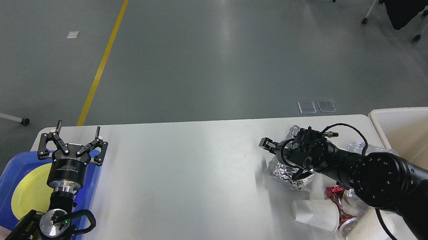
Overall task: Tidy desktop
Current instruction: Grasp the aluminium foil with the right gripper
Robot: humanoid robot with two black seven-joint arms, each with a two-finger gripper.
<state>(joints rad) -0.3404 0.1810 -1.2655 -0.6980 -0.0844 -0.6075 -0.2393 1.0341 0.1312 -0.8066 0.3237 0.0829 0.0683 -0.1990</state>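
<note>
- Crumpled foil [287, 172], tipped paper cups [316, 214] and a crushed red can [336, 198] crowd the white counter [188, 182] at four o'clock, beside the cream bin [414, 136]: the tidying looks largely undone
- Right tool [267, 145] reaches over the foil; its grip cannot be told
- Left tool [74, 139] hangs spread wide, holding nothing, above the blue tray [0, 187] at nine o'clock

Glossy grey floor [209, 52] with yellow line [102, 60]
</note>
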